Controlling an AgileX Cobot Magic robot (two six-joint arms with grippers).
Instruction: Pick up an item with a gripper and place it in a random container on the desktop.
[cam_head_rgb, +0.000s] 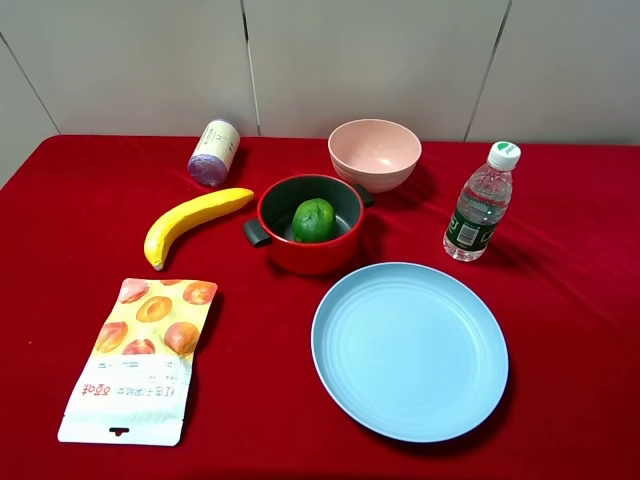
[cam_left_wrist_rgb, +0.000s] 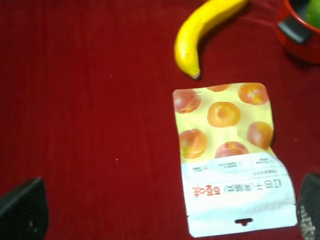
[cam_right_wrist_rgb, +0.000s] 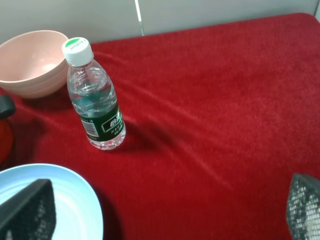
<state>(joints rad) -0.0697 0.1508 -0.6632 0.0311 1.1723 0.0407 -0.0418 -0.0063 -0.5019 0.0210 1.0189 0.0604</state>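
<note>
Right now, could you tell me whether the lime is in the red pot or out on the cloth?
In. The lime sits on the dark grey inside of the red pot, ringed by its rim.

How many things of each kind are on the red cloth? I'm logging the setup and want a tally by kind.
Fruit: 2, lime and banana
Containers: 3, red pot, pink bowl, blue plate
Bottles: 1, water bottle
Packets: 1, snack pouch
Rolls: 1, purple roll
Total: 8
</note>
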